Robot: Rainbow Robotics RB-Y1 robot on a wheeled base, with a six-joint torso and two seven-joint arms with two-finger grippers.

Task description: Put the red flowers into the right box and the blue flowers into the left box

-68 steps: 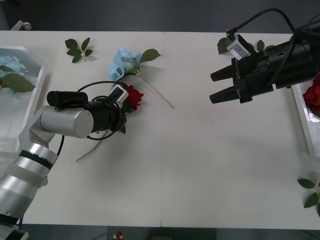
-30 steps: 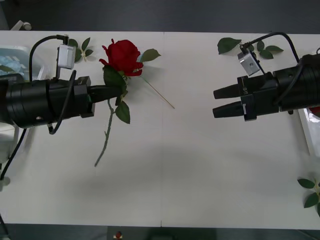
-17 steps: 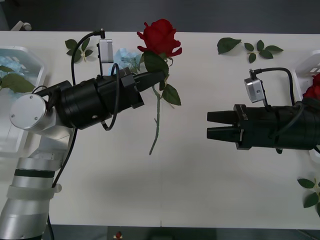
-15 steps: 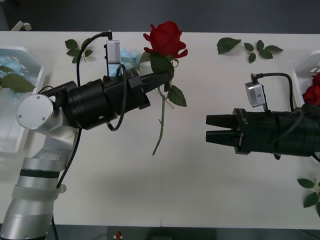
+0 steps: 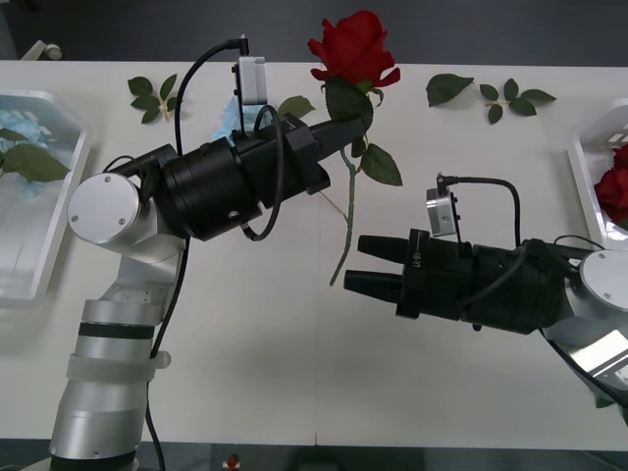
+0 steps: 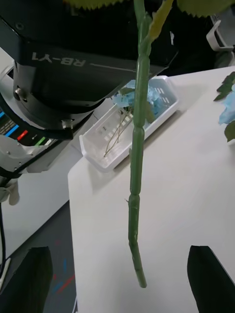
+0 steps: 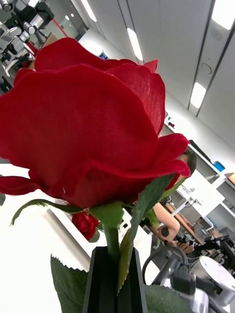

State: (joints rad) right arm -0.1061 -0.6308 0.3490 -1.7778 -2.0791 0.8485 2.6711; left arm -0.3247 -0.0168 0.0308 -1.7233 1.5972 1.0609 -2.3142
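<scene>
One red rose [image 5: 354,45], thin green stem, hangs from the left hand [image 5: 339,134].

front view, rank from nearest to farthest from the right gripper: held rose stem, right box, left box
From the right gripper:
1. Held rose stem, hanging just above its open fingertips.
2. Right box, at the table's right edge behind that arm.
3. Left box, at the far left edge.
</scene>
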